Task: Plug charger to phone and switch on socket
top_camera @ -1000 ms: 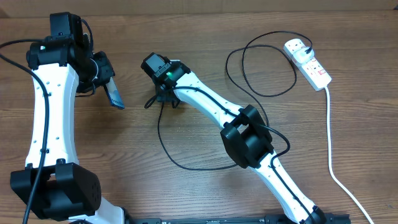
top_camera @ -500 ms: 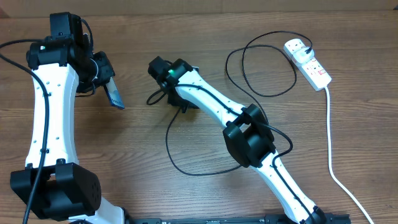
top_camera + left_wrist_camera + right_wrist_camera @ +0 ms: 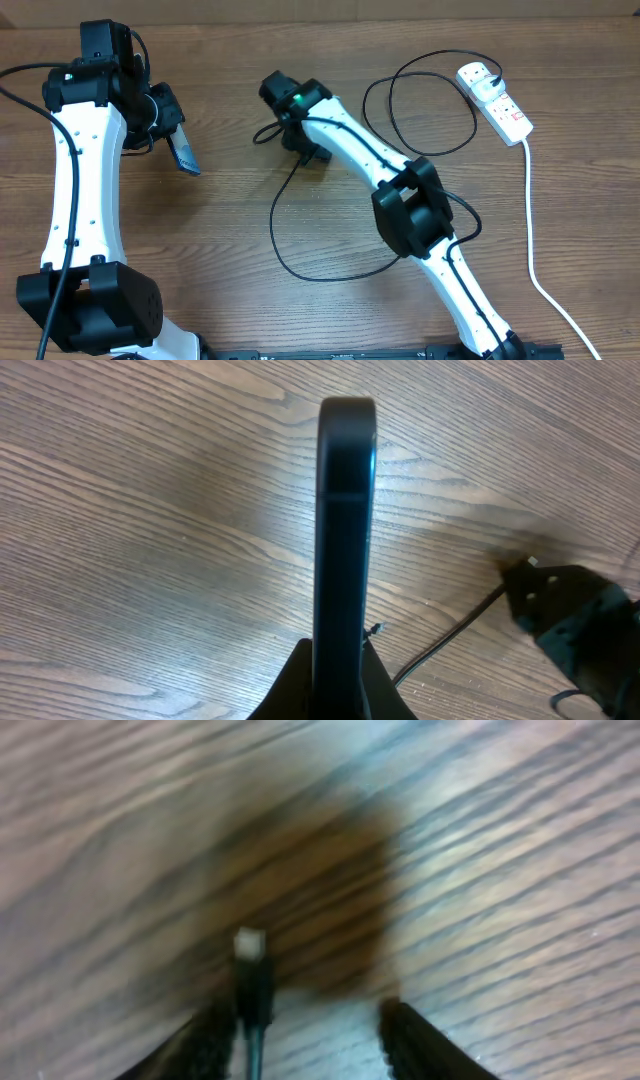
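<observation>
My left gripper (image 3: 172, 135) is shut on the phone (image 3: 184, 152) and holds it on edge above the table. The left wrist view shows the phone (image 3: 345, 530) as a thin dark edge between the fingers (image 3: 340, 680). The charger is a thin black cable (image 3: 275, 225) (image 3: 272, 132) looping across the table to its black plug (image 3: 497, 72) in the socket (image 3: 497, 100). Its connector tip (image 3: 260, 136) sits at my right gripper. In the right wrist view the tip (image 3: 250, 965) lies against the left finger, and the fingers (image 3: 305, 1035) stand apart.
The socket's thick white cord (image 3: 530, 220) runs down the right side to the front edge. The cable's loops (image 3: 430, 100) lie between my right arm and the socket. The right gripper and tip show blurred in the left wrist view (image 3: 565, 615).
My right gripper has moved to the right, away from the phone. The connector tip and near cable loop shifted with it. The left arm and phone have not moved.
</observation>
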`<state>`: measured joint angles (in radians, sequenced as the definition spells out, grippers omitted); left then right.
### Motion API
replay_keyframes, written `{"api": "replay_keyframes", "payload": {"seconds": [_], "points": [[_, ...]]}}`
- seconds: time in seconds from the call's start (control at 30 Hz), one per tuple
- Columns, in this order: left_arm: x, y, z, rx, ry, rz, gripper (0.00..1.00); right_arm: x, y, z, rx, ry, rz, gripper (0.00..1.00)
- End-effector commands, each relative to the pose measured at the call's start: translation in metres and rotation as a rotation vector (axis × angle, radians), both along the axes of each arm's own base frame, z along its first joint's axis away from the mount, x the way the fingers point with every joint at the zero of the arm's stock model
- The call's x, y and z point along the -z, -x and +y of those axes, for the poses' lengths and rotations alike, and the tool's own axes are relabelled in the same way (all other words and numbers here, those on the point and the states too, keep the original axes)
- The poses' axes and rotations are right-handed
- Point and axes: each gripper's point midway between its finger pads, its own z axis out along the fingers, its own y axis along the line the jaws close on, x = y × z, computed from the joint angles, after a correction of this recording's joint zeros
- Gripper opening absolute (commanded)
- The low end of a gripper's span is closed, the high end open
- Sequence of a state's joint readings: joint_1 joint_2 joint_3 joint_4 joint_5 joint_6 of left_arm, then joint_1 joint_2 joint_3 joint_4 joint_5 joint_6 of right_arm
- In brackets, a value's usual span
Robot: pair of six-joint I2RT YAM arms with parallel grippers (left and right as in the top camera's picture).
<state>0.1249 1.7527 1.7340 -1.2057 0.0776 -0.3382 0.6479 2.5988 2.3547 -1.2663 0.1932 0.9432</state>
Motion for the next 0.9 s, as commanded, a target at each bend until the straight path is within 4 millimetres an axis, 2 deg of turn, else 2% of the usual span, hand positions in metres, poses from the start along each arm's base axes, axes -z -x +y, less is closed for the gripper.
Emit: {"api": "replay_keyframes", "payload": {"seconds": [0.0,0.1,0.33,0.57,0.63,0.87], "points": [[-0.001,0.001,0.001,-0.016,0.005,-0.004,0.04,0.013,-0.001,-0.010,0.031,-0.056,0.071,0.40],[-0.001,0.000,0.001,-0.017,0.005,-0.006,0.04,0.018,0.006,-0.007,0.034,-0.098,0.119,0.34],[-0.002,0.000,0.001,-0.016,0.005,-0.007,0.04,0.026,0.023,0.006,-0.007,-0.081,0.141,0.37],[-0.001,0.001,0.001,-0.016,0.005,-0.004,0.04,0.026,0.025,0.011,-0.011,-0.090,0.141,0.35],[-0.001,0.001,0.001,-0.016,0.005,-0.004,0.04,0.026,0.026,0.011,-0.011,-0.089,0.143,0.32],[-0.001,0.001,0.001,-0.016,0.005,-0.005,0.04,0.026,0.021,0.005,-0.005,-0.062,0.122,0.31]]}}
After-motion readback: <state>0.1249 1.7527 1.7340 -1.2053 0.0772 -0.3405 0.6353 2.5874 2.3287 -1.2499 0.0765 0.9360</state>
